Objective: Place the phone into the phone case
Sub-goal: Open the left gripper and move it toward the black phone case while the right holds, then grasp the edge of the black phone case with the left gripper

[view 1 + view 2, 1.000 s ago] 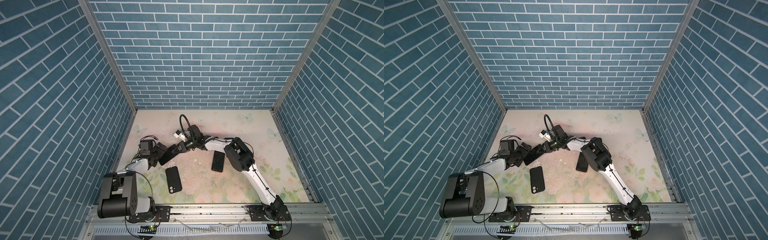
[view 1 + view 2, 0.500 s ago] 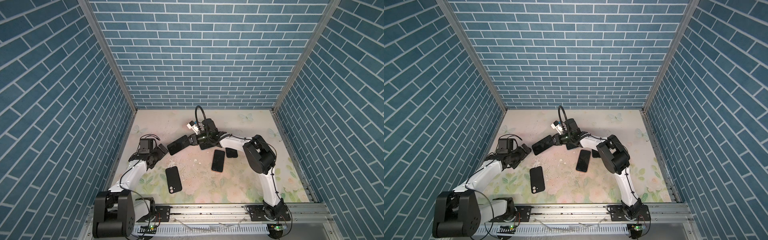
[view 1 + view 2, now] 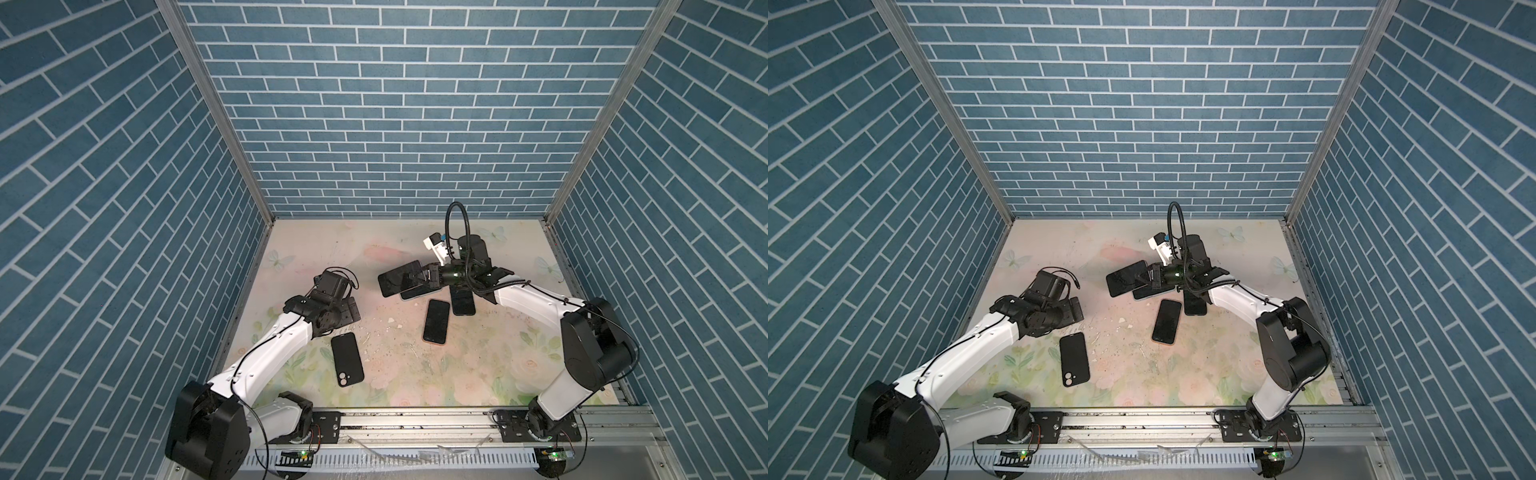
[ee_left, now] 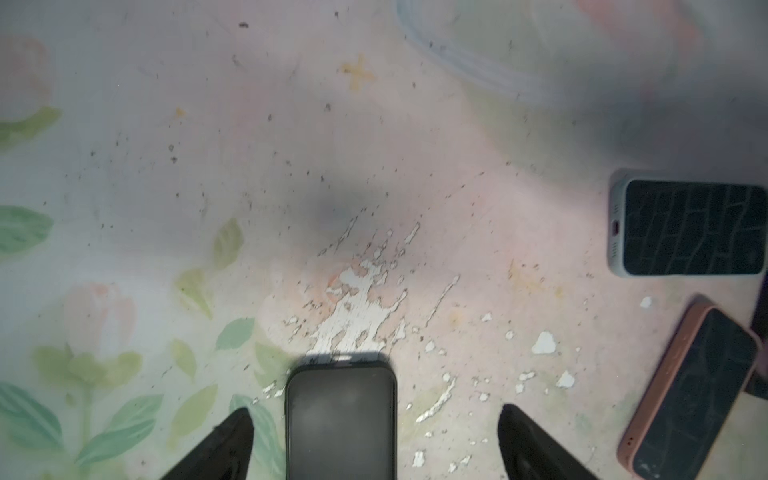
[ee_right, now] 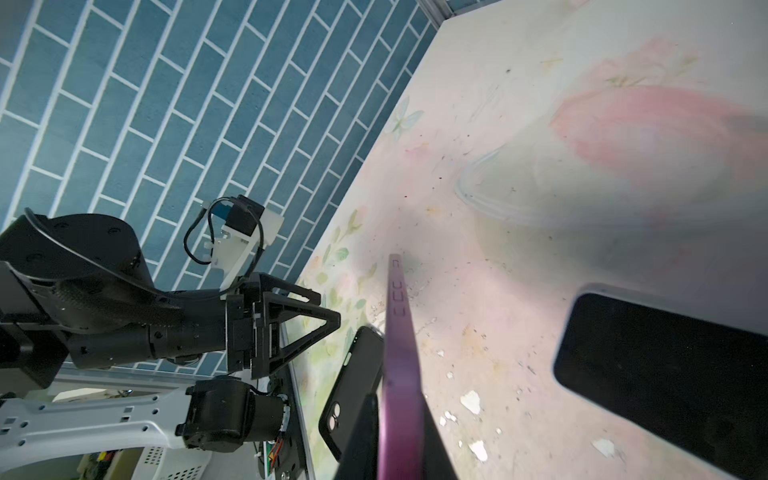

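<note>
Hanging low over the left side of the worktop (image 3: 316, 245), the left tool (image 4: 375, 410) has its fingers spread wide. In the left wrist view one end of the black case (image 3: 347, 360) lies between the two tips, and neither tip touches it. In both top views that case lies flat, camera side up, just in front of the left tool and near the front rail. Whether it is empty I cannot tell.

Right of the middle is the phone (image 3: 395, 279), dark screen toward the top views and tilted. The right tool (image 3: 410, 279) is pressed together on one end of it. In the right wrist view the phone's purple edge runs straight out from between the fingers.

Just under the held phone lies a grey-cased phone (image 3: 415, 294), flat and screen up. Whether the two touch I cannot tell. In front of it lies an orange-cased phone (image 3: 436, 321), also screen up. Beside that, a dark phone (image 3: 462, 302) lies partly under the right wrist.
</note>
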Robot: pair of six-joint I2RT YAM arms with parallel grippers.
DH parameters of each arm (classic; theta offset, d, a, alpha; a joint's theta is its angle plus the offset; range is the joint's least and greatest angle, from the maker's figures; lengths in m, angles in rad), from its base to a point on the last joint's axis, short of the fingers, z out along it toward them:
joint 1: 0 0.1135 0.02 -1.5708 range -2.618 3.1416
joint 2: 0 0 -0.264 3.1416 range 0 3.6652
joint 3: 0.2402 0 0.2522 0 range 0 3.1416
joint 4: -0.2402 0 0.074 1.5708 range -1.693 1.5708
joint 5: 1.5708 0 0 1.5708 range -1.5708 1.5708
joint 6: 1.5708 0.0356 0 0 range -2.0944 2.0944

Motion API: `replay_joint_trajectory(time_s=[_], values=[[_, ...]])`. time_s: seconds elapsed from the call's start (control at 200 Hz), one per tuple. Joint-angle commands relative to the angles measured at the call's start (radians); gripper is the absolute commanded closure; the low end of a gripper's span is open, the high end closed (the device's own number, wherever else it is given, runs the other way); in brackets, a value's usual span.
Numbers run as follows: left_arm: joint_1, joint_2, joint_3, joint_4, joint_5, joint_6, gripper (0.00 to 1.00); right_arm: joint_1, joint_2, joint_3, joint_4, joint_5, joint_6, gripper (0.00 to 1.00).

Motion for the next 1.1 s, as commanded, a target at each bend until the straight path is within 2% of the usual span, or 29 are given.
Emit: replay_joint_trajectory(time_s=[0.0, 0.355, 0.58, 0.775, 0.975, 1.09], values=[[-0.063, 0.025, 0.003, -0.125, -0.047, -0.055, 0.09, -0.022, -0.081, -0.030, -0.004, 0.022, -0.069, 1.00], [-0.274, 0.180, 0.054, -0.245, -0.016, -0.186, 0.17, -0.073, -0.141, -0.105, 0.043, 0.003, -0.069, 1.00], [-0.318, 0.262, 0.040, -0.243, 0.063, -0.238, 0.26, -0.088, -0.153, -0.128, 0.085, -0.019, -0.055, 1.00], [-0.320, 0.341, 0.042, -0.173, 0.123, -0.260, 0.40, -0.093, -0.160, -0.150, 0.118, -0.027, -0.046, 1.00], [-0.320, 0.410, 0.048, -0.142, 0.158, -0.263, 0.64, -0.102, -0.175, -0.160, 0.132, -0.033, -0.040, 1.00], [-0.317, 0.435, 0.053, -0.129, 0.167, -0.261, 0.73, -0.106, -0.186, -0.164, 0.135, -0.034, -0.039, 1.00]])
